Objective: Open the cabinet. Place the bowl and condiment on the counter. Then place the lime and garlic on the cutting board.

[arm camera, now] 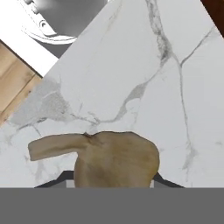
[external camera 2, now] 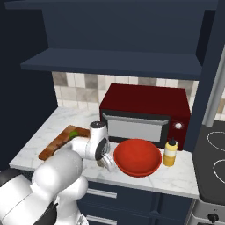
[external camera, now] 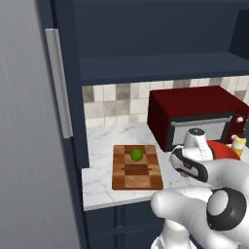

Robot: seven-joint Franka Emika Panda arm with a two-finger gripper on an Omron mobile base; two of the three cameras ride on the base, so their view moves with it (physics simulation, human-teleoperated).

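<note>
The brownish garlic (arm camera: 116, 159) rests on the white marble counter (arm camera: 144, 65), and my gripper (arm camera: 113, 180) is shut on it, one dark tip against each side. From the base, the gripper (external camera 2: 107, 165) hangs low over the counter between the cutting board (external camera 2: 57, 144) and the red bowl (external camera 2: 137, 157). The lime (external camera: 136, 154) lies on the cutting board (external camera: 137, 170). A yellow condiment (external camera 2: 170, 152) bottle stands on the counter to the right of the bowl. The navy cabinet (external camera: 146, 29) stands open with its shelf bare.
A dark red microwave (external camera 2: 145, 114) stands behind the bowl against the tiled wall. The open cabinet door with its silver handle (external camera: 58, 82) juts out at the left. A stove top (external camera 2: 213, 154) lies at the far right.
</note>
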